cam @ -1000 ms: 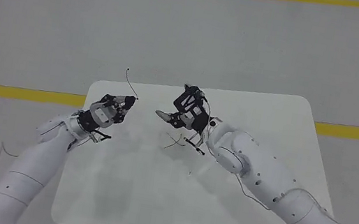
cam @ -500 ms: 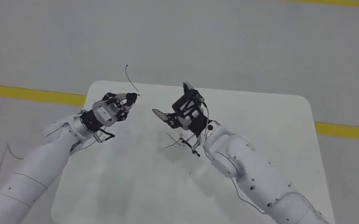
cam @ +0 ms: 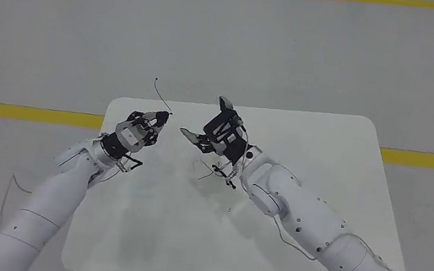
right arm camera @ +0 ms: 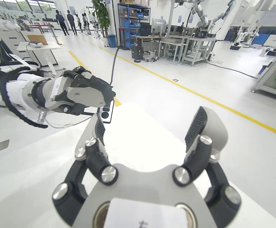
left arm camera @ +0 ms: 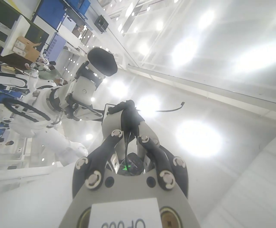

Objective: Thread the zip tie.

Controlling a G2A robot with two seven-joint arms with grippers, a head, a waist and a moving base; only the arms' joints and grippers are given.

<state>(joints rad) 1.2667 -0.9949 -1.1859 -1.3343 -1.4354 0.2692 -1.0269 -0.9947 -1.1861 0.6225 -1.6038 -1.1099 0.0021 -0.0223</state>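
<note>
White rounded tabletop (cam: 325, 153), grey floor with yellow lines behind. Left tool (cam: 156, 120) is clenched on a thin black plastic zip tie (right arm camera: 113, 62), held off the surface with the free end arcing up and away. Right tool (right arm camera: 151, 123) is released and empty, near it, jaws facing the strap. Likely next step: right takes the free end. Hold left steady and pinch close to the tip. Bend slowly toward the other end, because the strap looks springy and may flick out.
</note>
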